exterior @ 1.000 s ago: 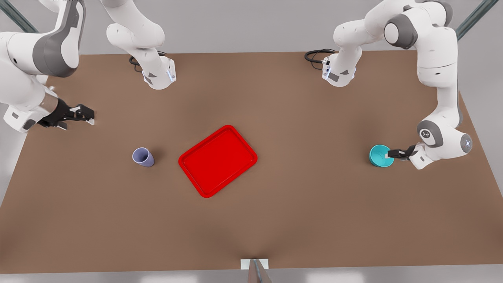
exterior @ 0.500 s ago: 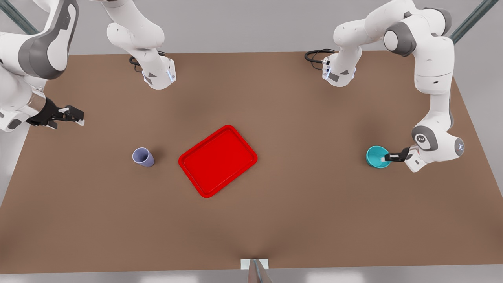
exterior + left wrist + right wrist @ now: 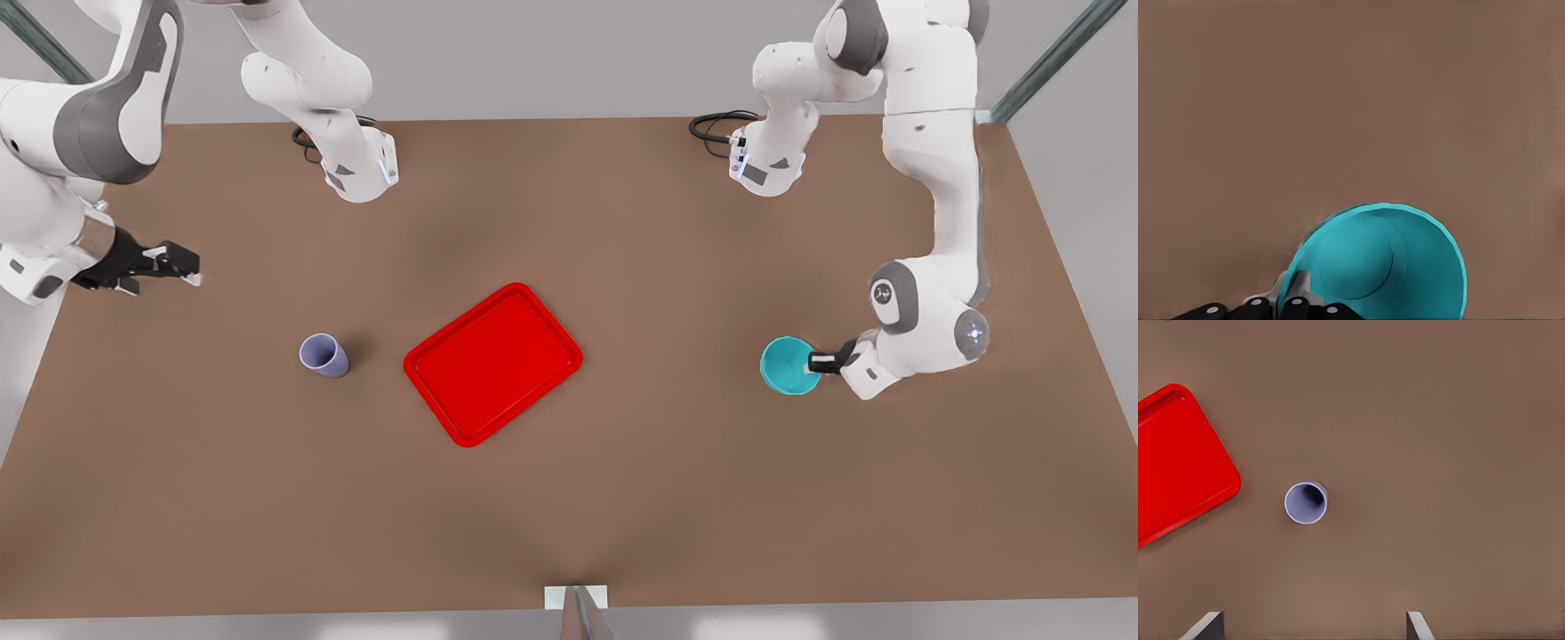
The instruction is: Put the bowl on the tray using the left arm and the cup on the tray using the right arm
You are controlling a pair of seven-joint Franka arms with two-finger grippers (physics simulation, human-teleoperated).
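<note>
The front view looks steeply down from beyond the near table [image 3: 622, 498] edge, taking in both arms and the whole top. The left wrist view sits close above the bowl [image 3: 1385, 267], seen at the front view's right [image 3: 789, 365]. The right wrist view looks straight down from higher, sharing cup [image 3: 1305, 503] and tray [image 3: 1178, 467] with the front view.

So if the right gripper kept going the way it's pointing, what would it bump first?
Probably the cup: the open right gripper looks down at it standing upright beside the tray, though it hangs off to one side.
</note>
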